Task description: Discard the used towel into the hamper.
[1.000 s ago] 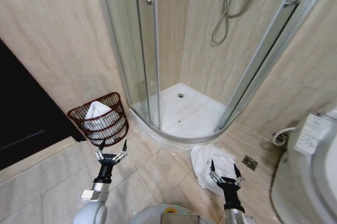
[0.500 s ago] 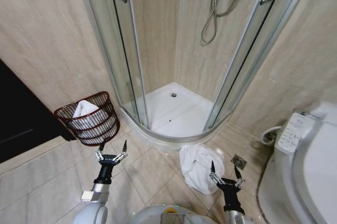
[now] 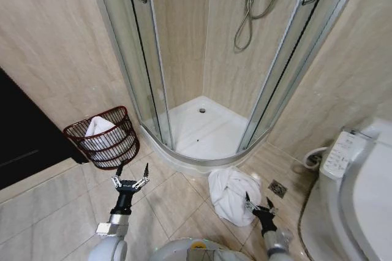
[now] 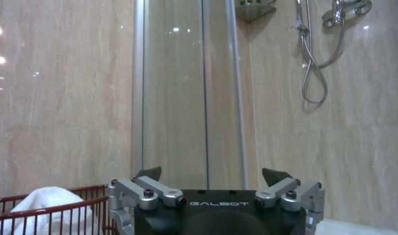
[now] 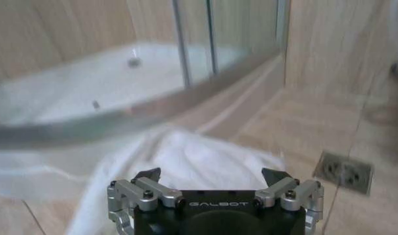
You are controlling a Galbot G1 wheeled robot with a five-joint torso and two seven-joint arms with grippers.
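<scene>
Lying crumpled on the floor tiles just outside the shower enclosure (image 3: 202, 132), the used towel (image 3: 231, 192) now has the right gripper (image 3: 259, 205) dipped closer, jaws spread and empty; left gripper (image 3: 129, 175) hovers open beside the hamper (image 3: 103, 137), which already holds a white towel

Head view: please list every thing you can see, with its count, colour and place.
towel: 1, white, on the floor by the shower
hamper: 1, reddish-brown, at the wall left of the shower, white cloth inside
shower: 1, glass with a white base, in the corner
hose: 1, silver, on the shower wall
toilet: 1, white, on the right
drain: 1, grey, in the floor
left claw: open, before the hamper
right claw: open, at the towel
</scene>
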